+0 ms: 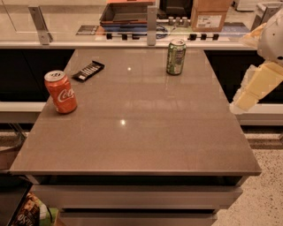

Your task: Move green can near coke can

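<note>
The green can [176, 56] stands upright at the far middle-right of the brown table [146, 132]. The coke can [61, 92], red-orange with white script, stands upright near the table's left edge, well apart from the green can. My gripper [247, 95] hangs off the table's right side on a pale arm. It is level with the middle of the table, right of and nearer than the green can, and touches nothing.
A black remote-like object [88, 70] lies at the far left between the two cans. Behind the table runs a counter with a dark tray [126, 13], a cardboard box [210, 15] and metal posts [151, 24]. A snack bag [28, 212] lies on the floor at lower left.
</note>
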Robot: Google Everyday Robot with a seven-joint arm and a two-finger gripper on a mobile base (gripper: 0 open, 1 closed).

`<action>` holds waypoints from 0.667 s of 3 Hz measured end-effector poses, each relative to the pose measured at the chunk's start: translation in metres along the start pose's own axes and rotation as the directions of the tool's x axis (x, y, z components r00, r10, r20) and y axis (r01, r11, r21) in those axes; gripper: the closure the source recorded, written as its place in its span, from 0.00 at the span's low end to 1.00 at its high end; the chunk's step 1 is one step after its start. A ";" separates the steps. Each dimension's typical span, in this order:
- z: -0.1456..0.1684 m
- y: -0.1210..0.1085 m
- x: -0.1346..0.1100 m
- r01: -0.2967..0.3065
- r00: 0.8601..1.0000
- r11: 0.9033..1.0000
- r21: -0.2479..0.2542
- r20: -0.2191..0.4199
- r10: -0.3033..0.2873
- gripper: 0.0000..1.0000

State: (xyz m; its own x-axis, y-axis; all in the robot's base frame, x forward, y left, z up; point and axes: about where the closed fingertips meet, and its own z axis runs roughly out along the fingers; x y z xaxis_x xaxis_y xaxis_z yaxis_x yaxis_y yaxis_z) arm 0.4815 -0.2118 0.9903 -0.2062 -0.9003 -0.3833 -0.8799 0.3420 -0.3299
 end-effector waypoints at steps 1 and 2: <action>0.015 -0.024 -0.005 -0.133 0.984 0.989 0.064 0.128 0.124 0.00; 0.036 -0.048 -0.007 -0.283 0.931 0.955 0.094 0.265 0.250 0.00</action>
State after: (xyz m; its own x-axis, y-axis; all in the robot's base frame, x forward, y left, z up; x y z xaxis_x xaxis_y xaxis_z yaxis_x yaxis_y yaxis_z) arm 0.5407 -0.2123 0.9774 -0.2987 -0.6815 -0.6681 -0.7414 0.6065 -0.2872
